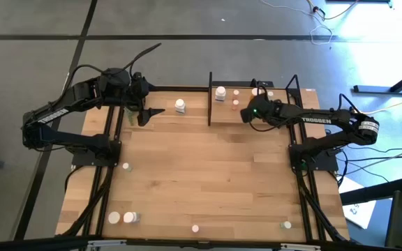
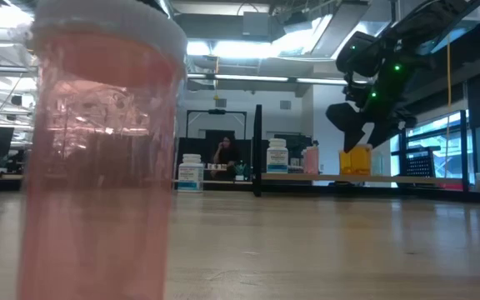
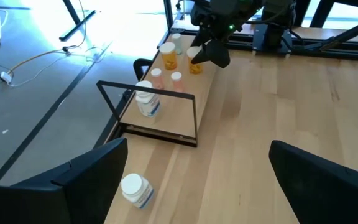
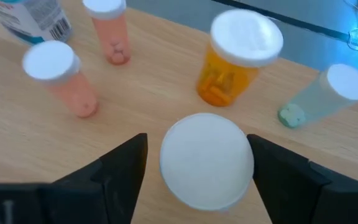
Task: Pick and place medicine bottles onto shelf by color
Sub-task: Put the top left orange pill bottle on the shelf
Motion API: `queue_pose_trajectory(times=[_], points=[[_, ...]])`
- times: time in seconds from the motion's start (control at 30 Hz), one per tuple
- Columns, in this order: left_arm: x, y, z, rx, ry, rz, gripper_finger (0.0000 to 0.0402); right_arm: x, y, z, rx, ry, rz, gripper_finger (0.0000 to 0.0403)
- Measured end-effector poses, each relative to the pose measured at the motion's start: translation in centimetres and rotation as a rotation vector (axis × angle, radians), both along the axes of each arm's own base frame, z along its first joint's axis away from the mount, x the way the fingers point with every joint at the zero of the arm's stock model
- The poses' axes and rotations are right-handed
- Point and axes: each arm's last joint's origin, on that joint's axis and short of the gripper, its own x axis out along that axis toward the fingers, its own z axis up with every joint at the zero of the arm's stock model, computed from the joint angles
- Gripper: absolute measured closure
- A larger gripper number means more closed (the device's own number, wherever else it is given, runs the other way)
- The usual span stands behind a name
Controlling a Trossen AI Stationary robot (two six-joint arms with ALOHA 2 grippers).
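The right tool [image 4: 197,168] stands wide over the shelf [image 1: 285,115], a white-capped bottle [image 4: 207,160] between its fingers, not gripped. The left tool [image 3: 191,180] is wide too.

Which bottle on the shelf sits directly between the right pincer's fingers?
The orange bottle, seen cap-up between the right pincer. Another orange bottle, two pink ones and a pale green one stand beyond it.

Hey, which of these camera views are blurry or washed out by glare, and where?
Low view: a pink bottle sits right against the lens, out of focus and filling the left side; the shelf behind is backlit by bright windows. High view: glare washes out the floor at the upper right. Left wrist view: similar glare on the floor. Right wrist view: the white cap between the fingers is soft.
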Motion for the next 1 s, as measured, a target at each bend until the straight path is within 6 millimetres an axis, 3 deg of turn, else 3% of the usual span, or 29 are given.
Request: queue_pose_trajectory(times=[0.63,1.0], points=[[0.0,0.0,0.0,0.001,0.001,0.002,0.0014,0.3,-0.5,0.9,-0.130,0.052,0.061,0.0128],[0.0,0.0,0.0,0.000,0.001,0.002,0.0014,1.1,-0.2,6.0,-0.193,0.006,0.156,0.0128]])
